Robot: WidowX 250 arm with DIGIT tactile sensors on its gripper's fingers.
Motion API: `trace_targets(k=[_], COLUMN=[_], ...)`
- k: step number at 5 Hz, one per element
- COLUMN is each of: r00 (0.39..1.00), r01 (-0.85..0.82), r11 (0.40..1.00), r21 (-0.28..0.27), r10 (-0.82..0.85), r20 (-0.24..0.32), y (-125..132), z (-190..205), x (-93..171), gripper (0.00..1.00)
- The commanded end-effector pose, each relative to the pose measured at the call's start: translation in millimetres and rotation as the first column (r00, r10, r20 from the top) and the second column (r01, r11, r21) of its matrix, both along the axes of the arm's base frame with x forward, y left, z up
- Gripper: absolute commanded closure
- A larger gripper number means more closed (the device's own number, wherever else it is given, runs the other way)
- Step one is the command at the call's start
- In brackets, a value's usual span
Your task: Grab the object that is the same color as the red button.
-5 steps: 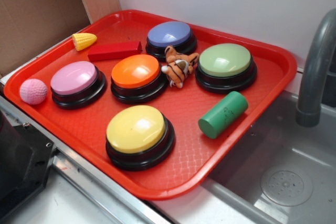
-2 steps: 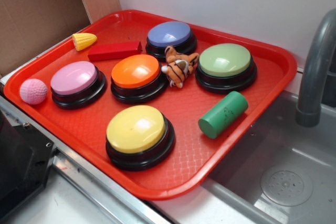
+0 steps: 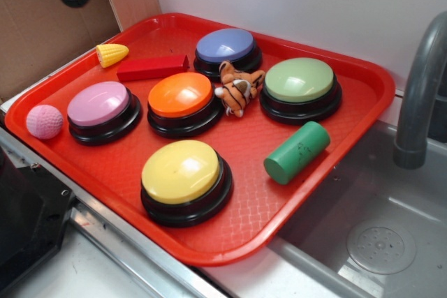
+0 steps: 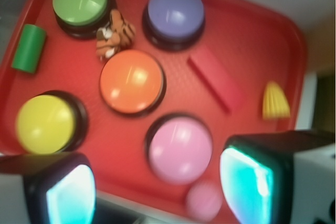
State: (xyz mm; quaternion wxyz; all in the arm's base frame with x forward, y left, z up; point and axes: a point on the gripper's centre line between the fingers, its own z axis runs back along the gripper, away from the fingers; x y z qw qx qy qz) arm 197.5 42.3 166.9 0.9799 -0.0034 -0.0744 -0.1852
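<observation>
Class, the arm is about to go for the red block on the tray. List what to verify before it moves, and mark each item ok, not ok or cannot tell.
1. Red block visible, lying flat on tray: ok.
2. Gripper open: ok.
3. Gripper above block: not ok; it looks over the pink button.
4. Corn piece clear of block: ok, apart.
5. Purple button clear of block: cannot tell, close.
6. Fingers aligned across block: cannot tell.

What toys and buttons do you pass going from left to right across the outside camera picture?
Pink ball → pink button → red block → orange button → toy tiger → green cylinder → grey faucet.
</observation>
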Motion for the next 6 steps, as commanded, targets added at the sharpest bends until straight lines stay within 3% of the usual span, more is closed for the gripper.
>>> trace_targets(k=[1,2,4,6], r00=[0.981,0.953,0.932,0.920], r01=[0.172,0.289,0.355,0.390], r11=[0.985,0.957,0.934,0.919], r21=[-0.015,-0.005,0.040,0.063], r10=[-0.170,-0.287,-0.357,-0.391], r20=[0.090,0.092,0.058,0.019], y=[34.6,42.2,53.6,47.1], z=[-38.4,-66.5,-106.0,-132.1], x=[54.1,71.1,88.0,96.9], gripper=[0.00,0.00,0.00,0.00])
